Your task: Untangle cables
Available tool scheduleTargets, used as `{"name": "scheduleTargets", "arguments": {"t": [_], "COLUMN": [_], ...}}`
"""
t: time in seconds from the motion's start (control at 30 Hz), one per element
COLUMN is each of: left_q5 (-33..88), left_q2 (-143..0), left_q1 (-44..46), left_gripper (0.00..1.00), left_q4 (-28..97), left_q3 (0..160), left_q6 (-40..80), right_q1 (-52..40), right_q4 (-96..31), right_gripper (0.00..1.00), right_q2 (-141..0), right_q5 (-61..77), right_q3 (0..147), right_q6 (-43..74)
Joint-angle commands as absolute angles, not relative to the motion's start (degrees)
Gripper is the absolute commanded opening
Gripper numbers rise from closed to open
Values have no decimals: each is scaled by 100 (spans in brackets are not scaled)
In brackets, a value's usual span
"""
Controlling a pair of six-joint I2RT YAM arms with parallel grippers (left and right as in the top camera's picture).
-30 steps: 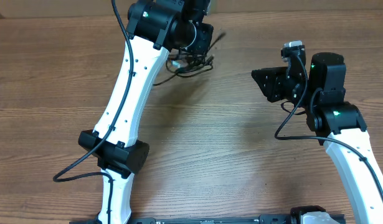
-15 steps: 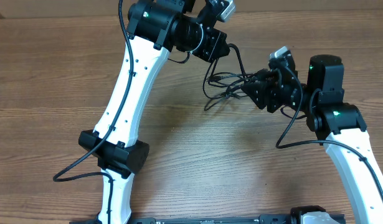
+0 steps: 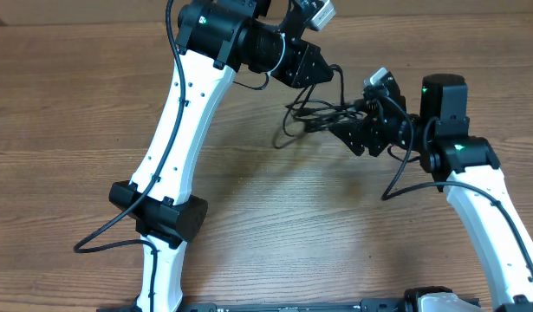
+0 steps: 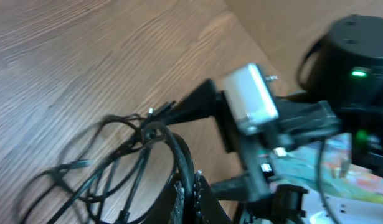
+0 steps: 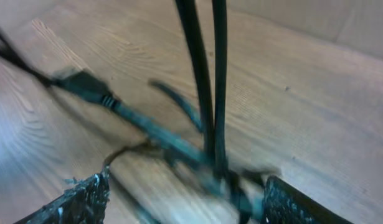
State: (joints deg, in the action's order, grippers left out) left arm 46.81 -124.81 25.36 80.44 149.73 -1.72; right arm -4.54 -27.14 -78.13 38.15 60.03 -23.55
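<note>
A brown wood-grain table (image 3: 75,104) is lying under both arms. The left arm (image 3: 184,113) is standing up from the near edge and bending at its wrist toward the far middle of the table. Its left gripper (image 3: 322,69) is pointing down and to the right, jaws clamped together on the cables (image 3: 309,117). The black strands are hanging from it in loose loops above the wood, between the two grippers.

The right arm (image 3: 483,208) is leaning in from the near right, and the right gripper (image 3: 348,132) is facing left at the bundle. In the right wrist view its fingers (image 5: 85,199) are standing wide apart, with two strands (image 5: 207,81) running straight down through the gap between them and a plug end (image 5: 85,87) lying off to the left.

From overhead, the left fingertips are in plain view, closed on the cables. In the left wrist view the cables (image 4: 116,155) are running into the dark fingers at the bottom edge, where they are cut off. The right wrist view is blurring badly, so how the strands are crossing low in that picture is hard to make out.
</note>
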Motion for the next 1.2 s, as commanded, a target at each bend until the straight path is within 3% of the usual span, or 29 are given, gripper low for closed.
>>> {"name": "scheduleTargets", "arguments": {"t": [0.0, 0.37, 0.63, 0.83, 1.17], "left_q5": [5271, 5446, 3662, 3896, 4593], "left_q2": [-12245, -12245, -12245, -12248, -12245], "left_q1": [2508, 2532, 2532, 2545, 2897], "left_gripper": [4, 4, 4, 4, 4], "left_q4": [7909, 7865, 7887, 7859, 7354], "left_q3": [15130, 15128, 15128, 15128, 15128], "left_q6": [38, 733, 934, 1282, 3048], "right_q1": [-449, -449, -449, -449, -451], "right_q4": [-2502, -2067, -2049, -1852, -1653], "right_gripper": [77, 76, 76, 78, 78], "right_q2": [-7922, -7933, -7931, -7933, -8018], "right_q5": [3870, 3876, 4066, 4064, 4064], "right_q3": [6071, 6071, 6073, 6073, 6073], "right_q6": [-2604, -2554, -2099, -2102, -2102]}}
